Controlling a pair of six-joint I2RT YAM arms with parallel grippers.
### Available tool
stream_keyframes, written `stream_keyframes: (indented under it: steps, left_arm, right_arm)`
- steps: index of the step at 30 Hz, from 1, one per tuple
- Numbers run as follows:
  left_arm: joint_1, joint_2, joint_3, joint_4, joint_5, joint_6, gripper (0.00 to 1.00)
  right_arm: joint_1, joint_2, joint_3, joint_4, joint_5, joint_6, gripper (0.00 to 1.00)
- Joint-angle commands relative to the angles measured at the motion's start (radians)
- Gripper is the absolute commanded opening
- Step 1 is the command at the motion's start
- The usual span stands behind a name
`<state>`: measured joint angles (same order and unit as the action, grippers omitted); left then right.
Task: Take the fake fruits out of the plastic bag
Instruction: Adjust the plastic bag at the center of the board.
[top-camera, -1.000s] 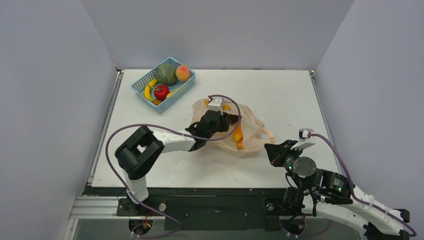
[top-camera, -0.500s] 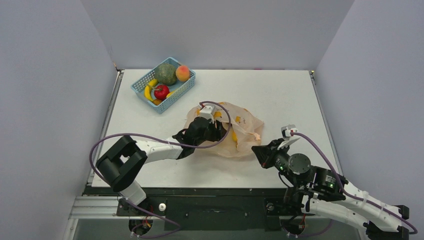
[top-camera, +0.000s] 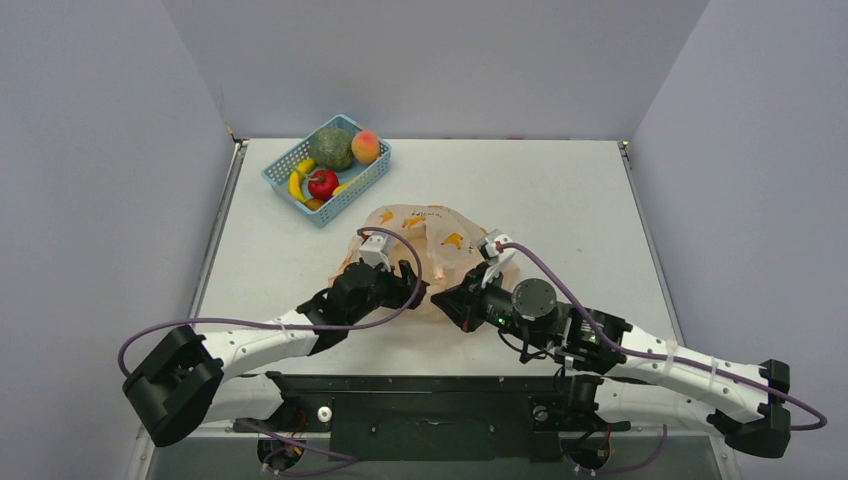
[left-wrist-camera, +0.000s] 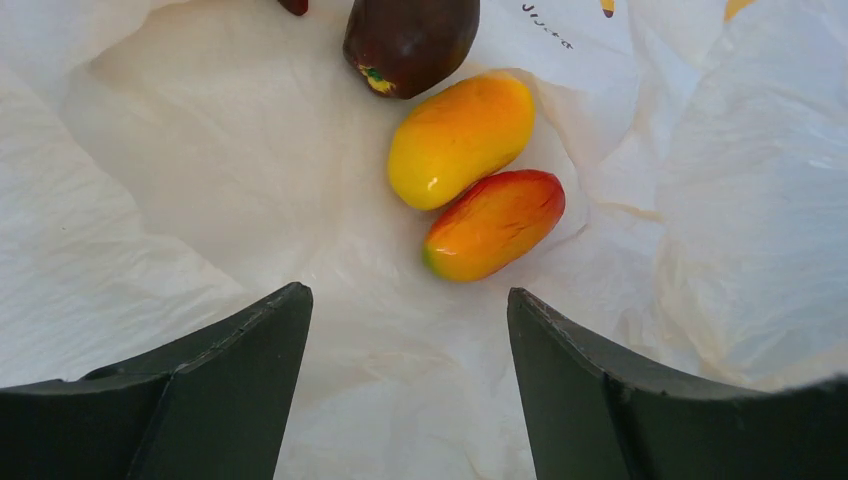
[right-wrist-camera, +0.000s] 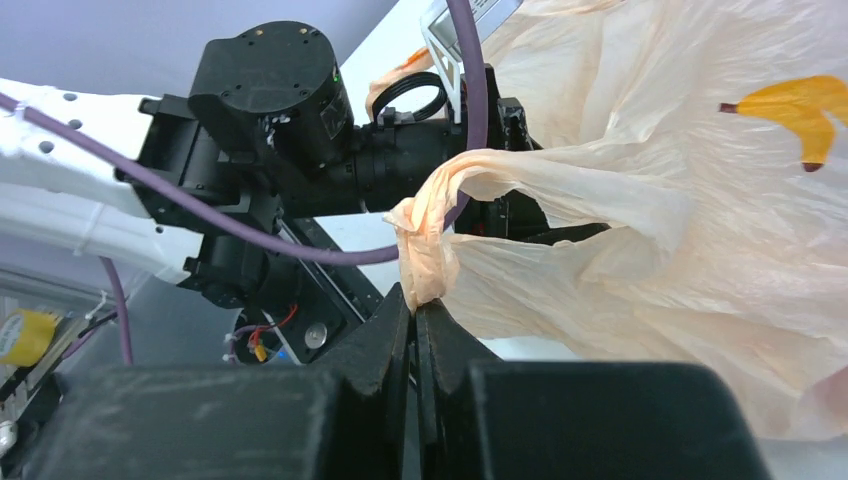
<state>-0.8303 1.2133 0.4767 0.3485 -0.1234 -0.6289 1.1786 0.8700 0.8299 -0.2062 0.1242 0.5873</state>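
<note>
Left claw (left-wrist-camera: 408, 300) of mine gaped empty before the fake fruits (left-wrist-camera: 460, 140). My right claw (right-wrist-camera: 415, 312) pinched the plastic bag (right-wrist-camera: 650, 250) by its handle (right-wrist-camera: 425, 255).

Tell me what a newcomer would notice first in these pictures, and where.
Three glossy fake fruits, yellow-orange, orange-red and dark maroon, lie inside the plastic bag, just ahead of the open left pincer. The right pincer is shut on a twisted handle of the bag, holding it up. A blue basket of bigger fruit sits behind them, to the left.
</note>
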Motion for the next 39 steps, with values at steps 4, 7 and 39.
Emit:
stream_keyframes:
  steps: [4, 7, 39]
  left_arm:
    - [-0.051, 0.082, 0.049, 0.091, 0.040, -0.012, 0.70]
    - [-0.109, 0.168, 0.104, 0.088, 0.034, 0.007, 0.69]
    - [-0.203, -0.001, 0.058, 0.009, -0.116, -0.066, 0.78]
  right_arm:
    - [0.007, -0.262, -0.137, -0.186, 0.127, 0.158, 0.00]
    - [0.008, -0.380, -0.211, -0.348, 0.203, 0.333, 0.00]
    - [-0.095, 0.011, 0.522, -0.815, 0.203, -0.060, 0.79]
